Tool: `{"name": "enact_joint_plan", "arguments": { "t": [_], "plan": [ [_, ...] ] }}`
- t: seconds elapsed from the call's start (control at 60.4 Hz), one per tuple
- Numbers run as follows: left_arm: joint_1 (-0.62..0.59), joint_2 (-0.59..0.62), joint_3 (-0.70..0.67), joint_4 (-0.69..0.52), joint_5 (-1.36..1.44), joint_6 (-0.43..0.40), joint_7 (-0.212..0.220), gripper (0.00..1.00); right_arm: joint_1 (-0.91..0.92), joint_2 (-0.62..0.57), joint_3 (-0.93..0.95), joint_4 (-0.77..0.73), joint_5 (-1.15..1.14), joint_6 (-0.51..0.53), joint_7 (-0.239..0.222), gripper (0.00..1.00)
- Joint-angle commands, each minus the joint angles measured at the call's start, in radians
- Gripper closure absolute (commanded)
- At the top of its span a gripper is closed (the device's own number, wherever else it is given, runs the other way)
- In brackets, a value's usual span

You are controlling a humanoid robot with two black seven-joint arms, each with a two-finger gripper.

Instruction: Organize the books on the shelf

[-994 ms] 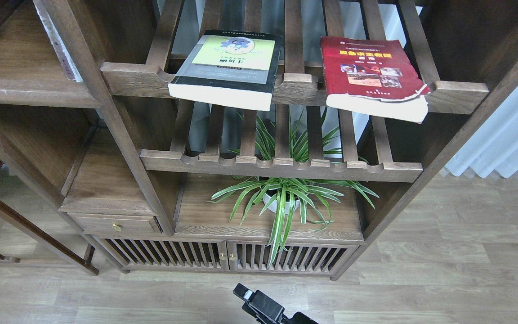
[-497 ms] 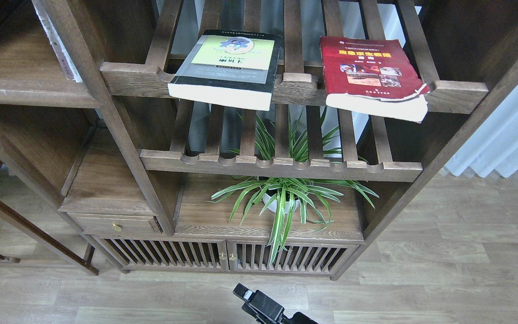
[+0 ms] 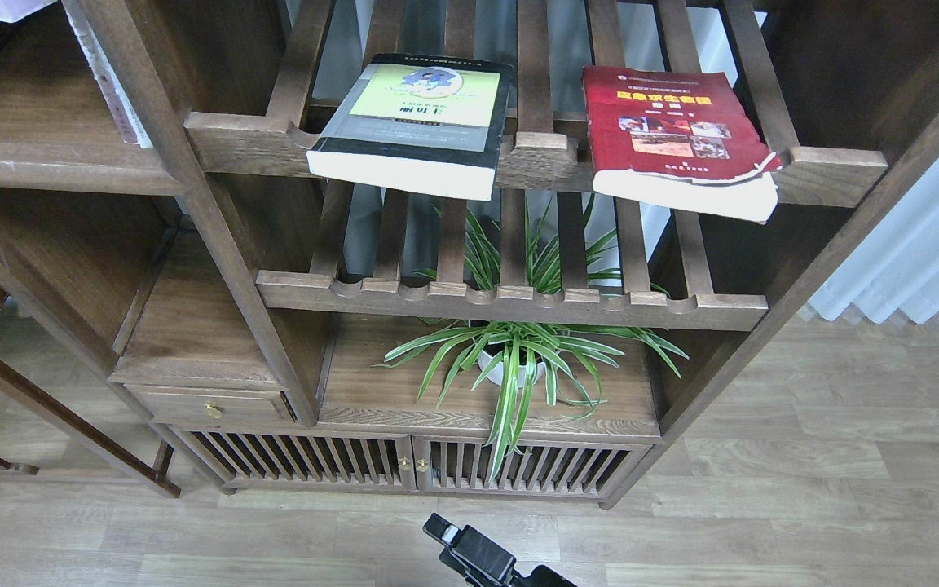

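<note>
Gripper (image 3: 469,550) sat low at bottom centre, dark and partly cut off; finger state could not be told, nor which arm. Black-edged book (image 3: 412,122) and red book (image 3: 673,134) lay flat on slatted rack (image 3: 535,155), upper middle, front edges overhanging. Both looked thick, heavyish, covers floppy; overhanging edge offered best hold.

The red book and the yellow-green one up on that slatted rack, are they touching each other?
Apart. The head view shows the red book and the yellow-green book lying side by side, with bare slats of the rack plainly between them.
</note>
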Motion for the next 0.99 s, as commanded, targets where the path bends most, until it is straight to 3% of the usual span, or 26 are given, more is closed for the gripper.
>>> {"name": "enact_joint_plan", "arguments": {
  "t": [0.0, 0.149, 0.298, 0.513, 0.977],
  "plan": [
    [0.017, 0.002, -0.002, -0.015, -0.002, 0.0, -0.001, 0.92, 0.0, 0.0, 0.014, 0.0, 0.001, 0.0, 0.0, 0.01],
    [0.039, -0.003, -0.002, -0.016, -0.011, 0.0, -0.005, 0.89, 0.0, 0.0, 0.014, 0.002, 0.001, 0.0, 0.0, 0.01],
    [0.078, -0.003, -0.018, -0.009, -0.059, 0.0, -0.011, 0.73, 0.0, 0.0, 0.017, 0.002, 0.002, 0.0, 0.0, 0.01],
    [0.095, 0.011, -0.018, -0.016, -0.08, 0.0, -0.011, 0.77, 0.0, 0.0, 0.015, 0.003, 0.001, 0.0, 0.0, 0.01],
    [0.103, 0.01, -0.128, -0.016, -0.157, 0.0, -0.011, 0.7, 0.0, 0.0, 0.017, 0.005, 0.001, 0.0, 0.0, 0.01]
  ]
}}
